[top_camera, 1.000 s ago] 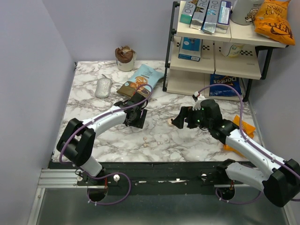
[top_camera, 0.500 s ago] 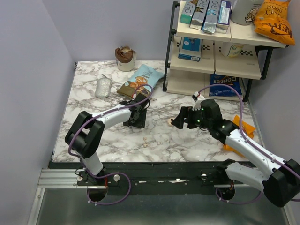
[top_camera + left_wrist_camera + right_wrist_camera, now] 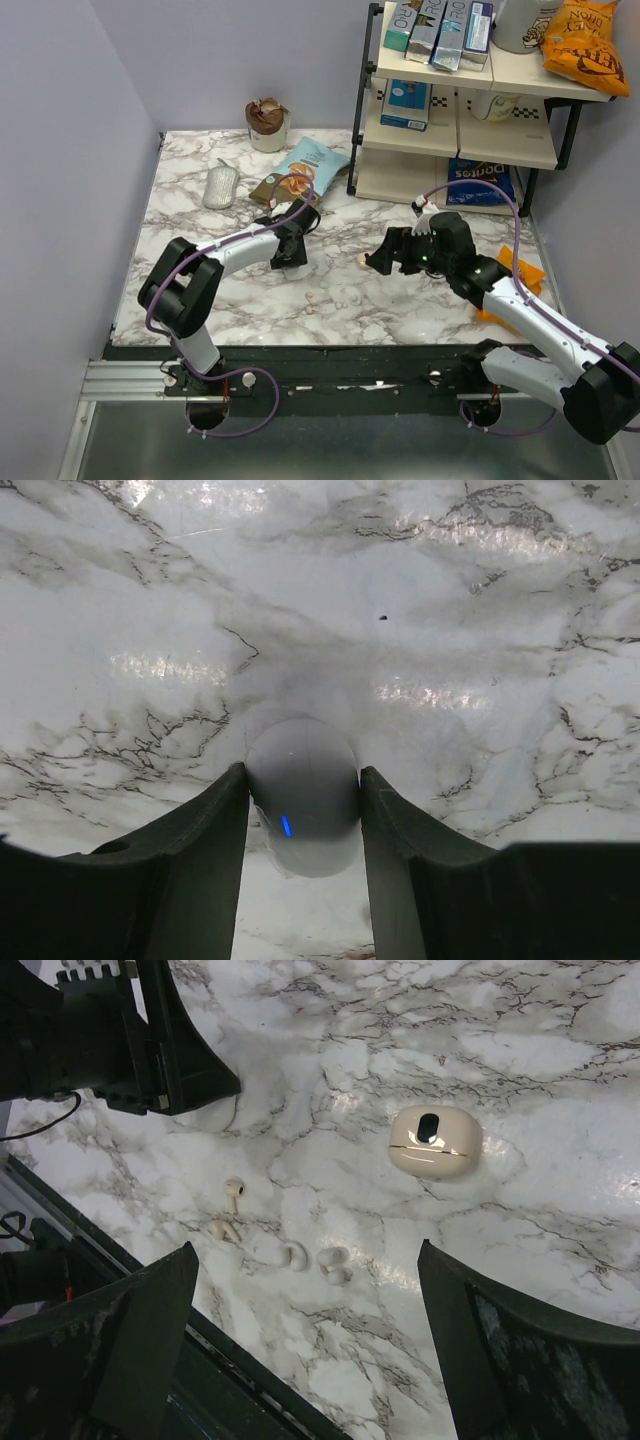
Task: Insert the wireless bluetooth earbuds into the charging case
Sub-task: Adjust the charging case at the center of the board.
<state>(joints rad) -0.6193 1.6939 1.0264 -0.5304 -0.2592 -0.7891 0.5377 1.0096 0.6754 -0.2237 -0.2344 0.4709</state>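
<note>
You've got pale lilac walls [image 3: 60, 150] L & behind, white marble-look surface [image 3: 180, 220] w/ grey veins & glare patches, cream shelf unit [image 3: 500, 145], black frame, back R.

Only "Doritos" reads clearly, in white lettering on the blue crinkled snack bag [image 3: 478, 182] on the bottom tier of the cream shelf rack [image 3: 510, 145]; print on the upright cartons [image 3: 440, 30], orange chip bag [image 3: 585, 45] and light-blue pouch [image 3: 308, 165] too small to read.
</note>
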